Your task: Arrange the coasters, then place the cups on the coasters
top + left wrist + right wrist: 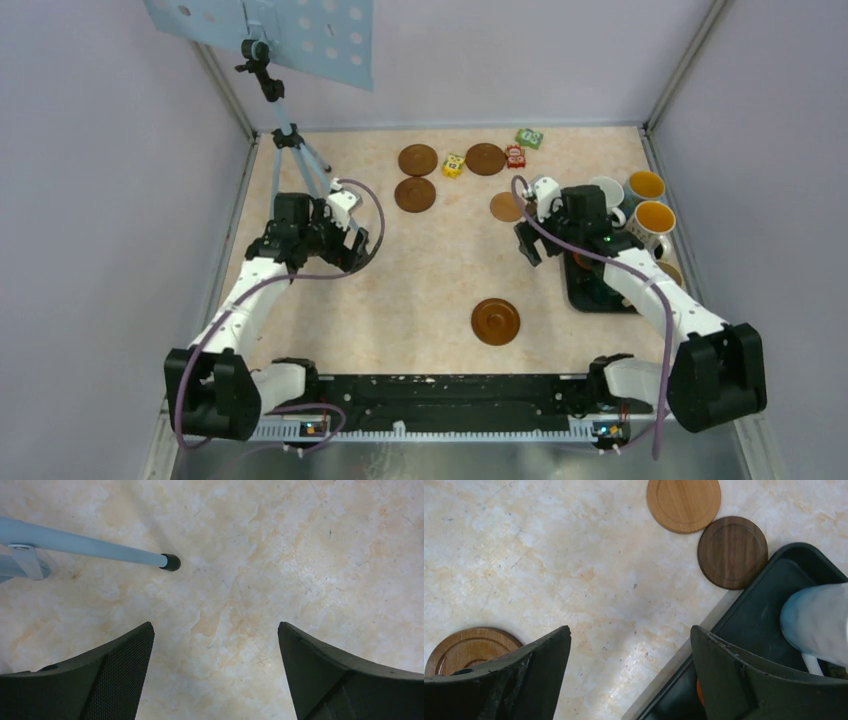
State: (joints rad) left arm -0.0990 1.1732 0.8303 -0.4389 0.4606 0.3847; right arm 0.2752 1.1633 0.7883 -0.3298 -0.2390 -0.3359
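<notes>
Seen from above, a pale marbled table (440,270) is sitting inside a walled booth, with walls closing in at 9, 12 and 3 o'clock and the arm bases lining 6 o'clock. The left gripper (215,630) is hovering near 9 o'clock, jaws spread wide and gripping nothing. Bare tabletop is showing beneath it, and a tripod leg (100,550) is ending just beyond. The right gripper (630,632) is hanging near 2 o'clock, likewise released and empty. The widest open room is lying across the table's middle, where only a lone coaster (496,321) is resting toward 6 o'clock. Around 12 o'clock, a far-left coaster (418,159), a nearer coaster (415,194) and a far-middle coaster (485,158) are lying among a yellow packet (453,165), a red packet (515,156) and a green packet (529,138). A half-hidden coaster (504,206) is peeking out beside the right gripper. At 3 o'clock, a white cup (606,188), a light blue cup (646,185) and a patterned cup (653,218) are crowding the right wall. The right arm is covering most of a black tray (585,290) there. In the right wrist view, a light coaster (683,502) is being cut off by the top edge, and a dark coaster (732,551) is lying just beside the tray rim. A blurred pale cup (819,625) is running off the right edge.
</notes>
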